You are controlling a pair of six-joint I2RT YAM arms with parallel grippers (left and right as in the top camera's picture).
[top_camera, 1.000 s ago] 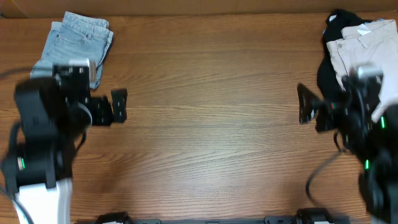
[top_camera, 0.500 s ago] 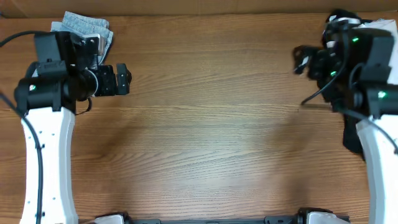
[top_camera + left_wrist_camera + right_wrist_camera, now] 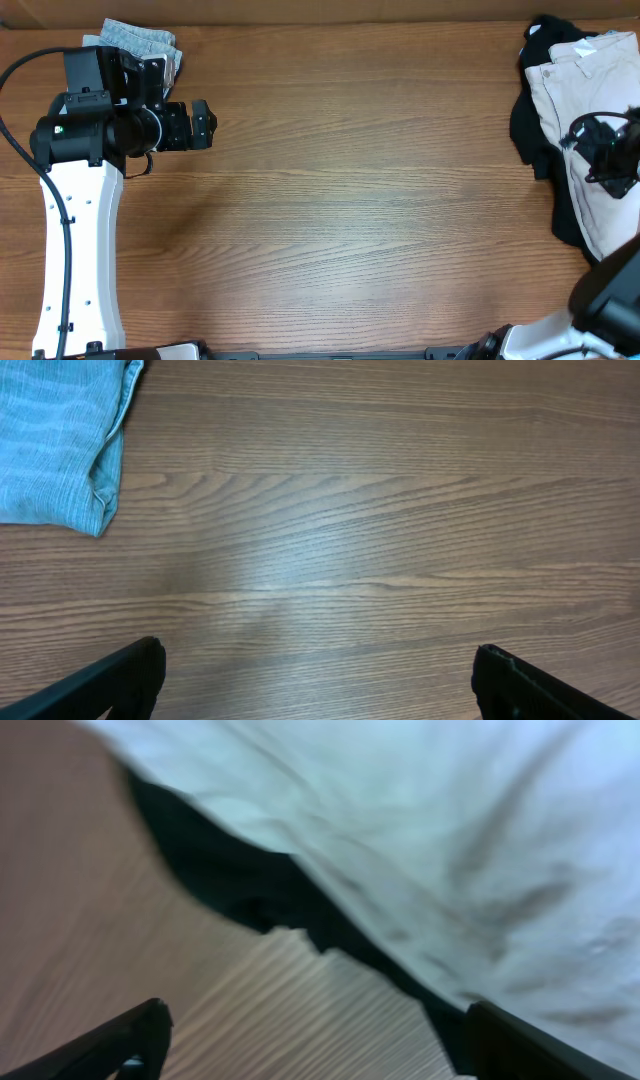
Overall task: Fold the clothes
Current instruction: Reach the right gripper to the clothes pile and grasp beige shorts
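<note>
The clothes (image 3: 585, 85), a pale beige garment with seams, lie crumpled at the table's right edge, partly on top of a black garment (image 3: 527, 125). My right gripper (image 3: 588, 152) hovers over the beige cloth's left side, seen only as a dark shape from overhead. In the right wrist view the right gripper (image 3: 315, 1042) stands open over bare wood, with the black garment's edge (image 3: 230, 885) and the beige clothes (image 3: 450, 830) just ahead, blurred. My left gripper (image 3: 203, 125) is open above the table at the far left, its fingers (image 3: 110, 685) wide apart with nothing between them.
A folded light-blue denim garment (image 3: 135, 42) lies at the back left corner, behind the left arm, and its corner (image 3: 55, 440) shows in the left wrist view. Brown wooden table (image 3: 350, 180) spans the middle.
The right arm has swung from over the wood at mid-right out to the right edge, above the beige clothes. The left arm stretched toward the back and slightly right, then held nearly still.
</note>
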